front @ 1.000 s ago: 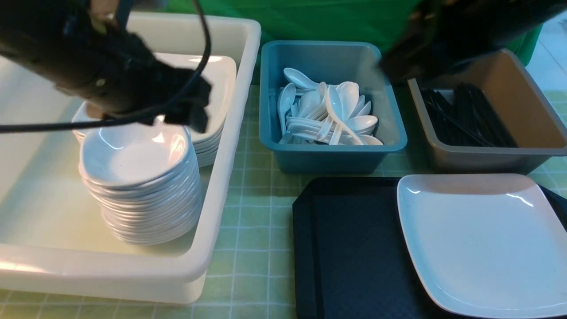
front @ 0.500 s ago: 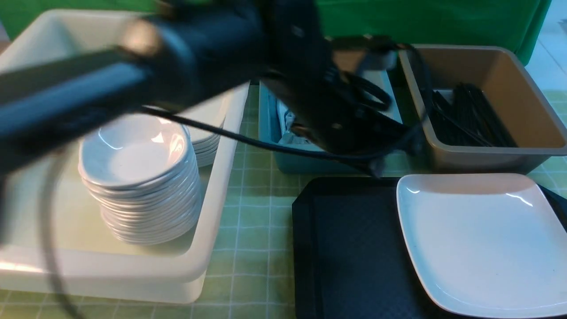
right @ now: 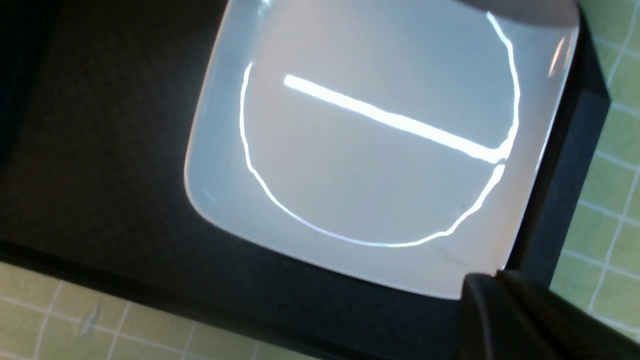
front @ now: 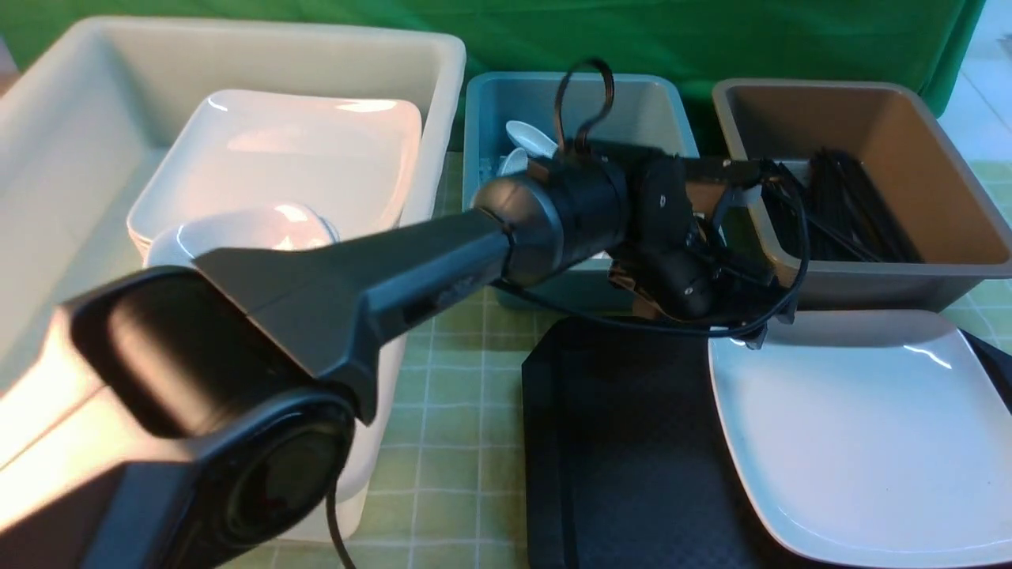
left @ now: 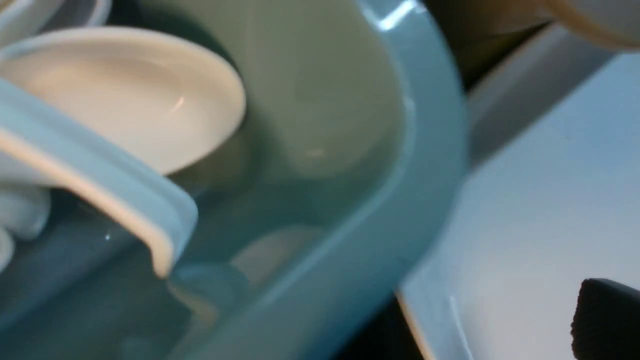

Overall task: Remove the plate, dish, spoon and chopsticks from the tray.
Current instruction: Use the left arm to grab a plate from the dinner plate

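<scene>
1. Black and grey left arm (front: 356,292) hogs the near-left of the front view, its big joint housing right by the camera, stretching out over the pale green checked cloth surface (front: 451,395).
2. Next out is the large black rectangular plastic tray (front: 617,442) with the diamond texture. The big glossy white square plate (front: 862,427) lies flat on its right half. No spoon, dish or chopsticks on the tray area that shows, so I'd guess the plate is the last job.
3. Key bit: the left end effector (front: 771,328) hangs at the plate's far-left corner, so the plate lies nearer the robot and rightward from it. It's square, so no long axis to fuss over. How far it's open, can't tell. Cables hide it, and its wrist camera catches one black fingertip (left: 605,320) over the plate, beside the teal plastic bin (left: 420,165).
4. The right end effector (right: 482,287) isn't in the front view at all. Its own camera shows it closed up, holding nothing, by another plate corner.
5. Far row: a cream plastic tub (front: 462,71) with stacked white plates (front: 300,158), the teal bin of white spoons (front: 530,138), and a brown bin (front: 870,284) of black sticks (front: 854,205).
</scene>
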